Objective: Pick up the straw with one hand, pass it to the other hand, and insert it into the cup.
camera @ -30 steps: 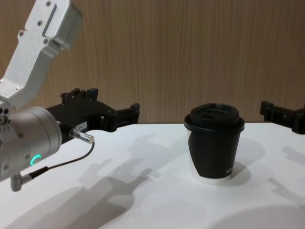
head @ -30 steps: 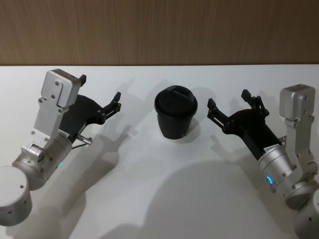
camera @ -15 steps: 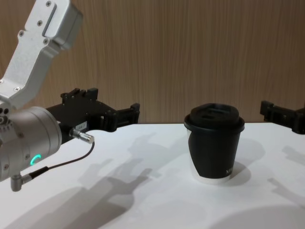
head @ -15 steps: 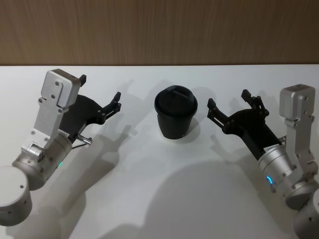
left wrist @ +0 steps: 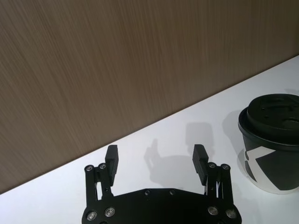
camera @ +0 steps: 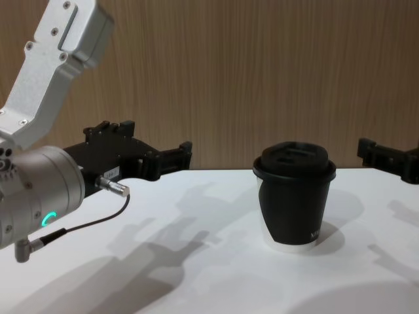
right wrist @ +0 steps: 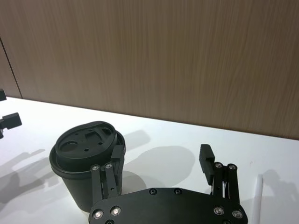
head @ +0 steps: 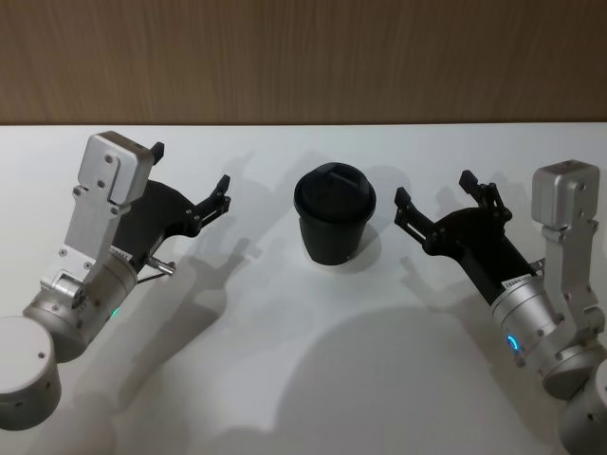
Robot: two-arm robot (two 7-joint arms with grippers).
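Both wide open and empty, left claw and right claw flank the cup; straw lies on the surface just beside the right claw, roughly parallel to its fingers, so right arm's nearer.

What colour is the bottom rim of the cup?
White, at the base of the squat black paper cup; it shows best in the chest view.

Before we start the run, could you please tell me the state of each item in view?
Cup: upright, lid on, no straw inserted.
Straw: lying on the table, ungripped.
Left gripper: open, empty.
Right gripper: open, empty.
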